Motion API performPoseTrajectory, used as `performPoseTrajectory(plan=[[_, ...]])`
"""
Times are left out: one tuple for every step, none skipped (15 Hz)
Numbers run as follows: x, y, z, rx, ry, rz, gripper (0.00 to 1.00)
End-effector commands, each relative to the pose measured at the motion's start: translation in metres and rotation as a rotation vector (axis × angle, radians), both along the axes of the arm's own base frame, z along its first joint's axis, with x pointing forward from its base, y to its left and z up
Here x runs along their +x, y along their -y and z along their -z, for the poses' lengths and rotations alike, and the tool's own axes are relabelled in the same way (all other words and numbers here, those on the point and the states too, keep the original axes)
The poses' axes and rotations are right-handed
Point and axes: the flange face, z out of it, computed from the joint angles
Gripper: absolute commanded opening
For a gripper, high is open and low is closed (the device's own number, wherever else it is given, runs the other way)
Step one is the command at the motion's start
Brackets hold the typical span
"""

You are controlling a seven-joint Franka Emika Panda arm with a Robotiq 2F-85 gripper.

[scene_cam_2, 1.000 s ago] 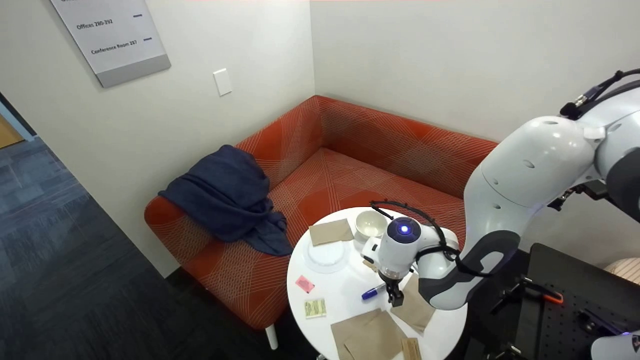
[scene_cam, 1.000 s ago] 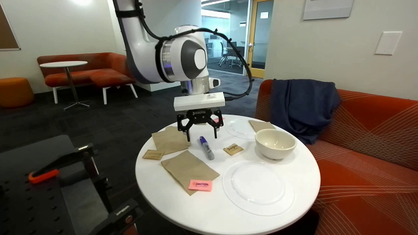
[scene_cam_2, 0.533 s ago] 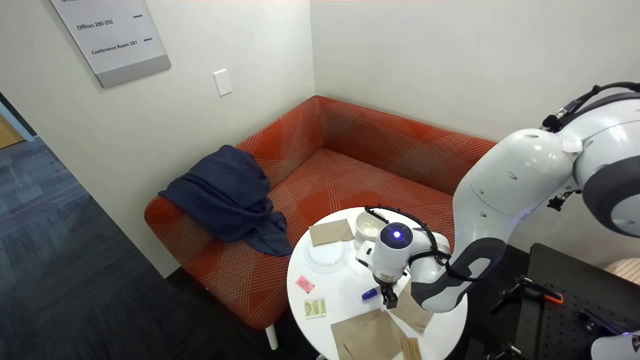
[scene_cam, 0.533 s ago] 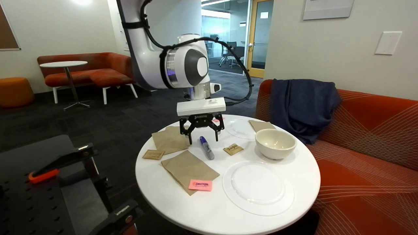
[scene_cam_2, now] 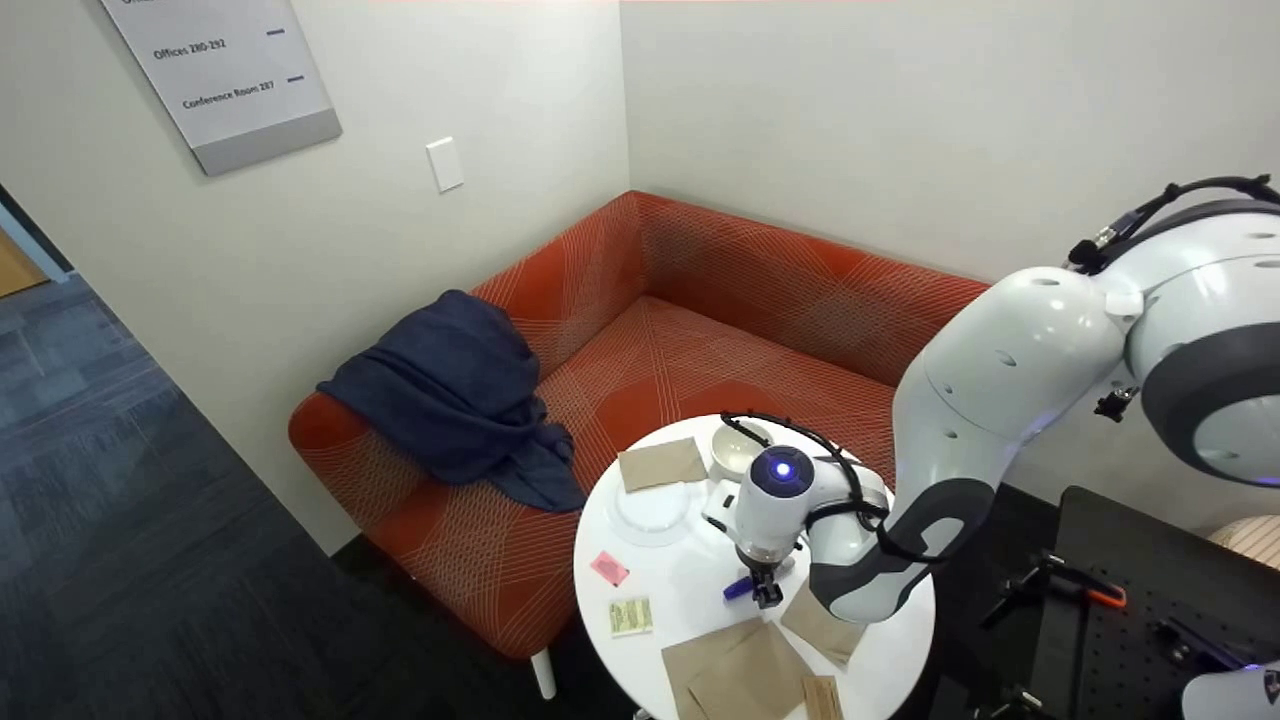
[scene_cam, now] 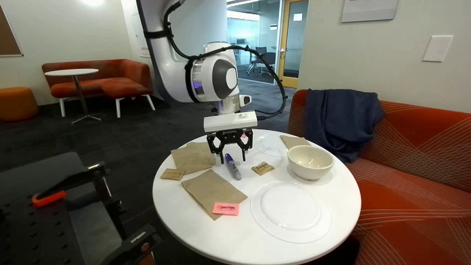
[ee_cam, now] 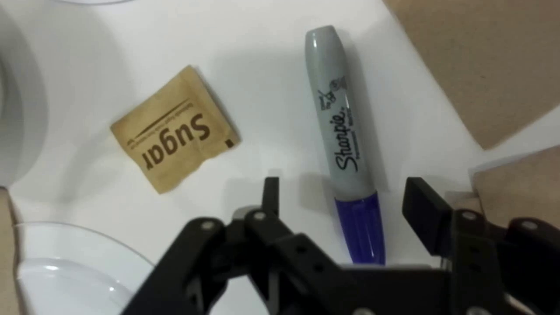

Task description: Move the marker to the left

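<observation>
1. Round white desk (scene_cam: 228, 235) by a red couch (scene_cam: 408, 187).
2. On it lies a gray Sharpie marker (ee_cam: 341, 135) with a blue cap (ee_cam: 362, 227).
3. The jaws are spread wide; in the wrist view, the cap shows between them, gaps on both sides.

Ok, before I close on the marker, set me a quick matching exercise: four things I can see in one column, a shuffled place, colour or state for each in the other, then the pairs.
Things
1. Sharpie marker
2. Robotiq gripper
3. Sugar packet
4. navy cloth

Place, colour or state
A. open, holding nothing
B. draped over the red-orange sofa
C. mostly grey, blue-purple at one end
D. between the Sharpie marker and the cream bowl

Right pairs: 1-C; 2-A; 3-D; 4-B
</observation>
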Motion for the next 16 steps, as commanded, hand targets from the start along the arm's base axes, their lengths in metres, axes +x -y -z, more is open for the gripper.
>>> performPoseTrajectory(plan=[[0.008,-0.002,0.003,0.001,0.015,0.024,0.43],[0.009,-0.003,0.004,0.001,0.015,0.025,0.36],[0.009,-0.003,0.004,0.001,0.015,0.025,0.27],[0.01,-0.003,0.005,0.0,0.015,0.026,0.2],[0.011,-0.004,0.006,0.0,0.014,0.026,0.12],[0.011,-0.004,0.006,-0.001,0.013,0.026,0.05],[0.012,-0.004,0.005,-0.002,0.013,0.026,0.04],[0.012,-0.004,0.004,-0.002,0.011,0.027,0.06],[0.011,-0.003,0.002,0.0,0.012,0.032,0.06],[0.01,-0.003,-0.004,0.004,0.012,0.04,0.06],[0.009,-0.004,-0.012,0.011,0.006,0.053,0.06],[0.009,-0.005,-0.018,0.018,0.01,0.069,0.06],[0.009,-0.006,-0.026,0.026,0.011,0.085,0.06],[0.01,-0.008,-0.033,0.038,0.015,0.099,0.06],[0.011,-0.01,-0.042,0.051,0.016,0.116,0.06],[0.012,-0.013,-0.051,0.06,0.02,0.133,0.06]])
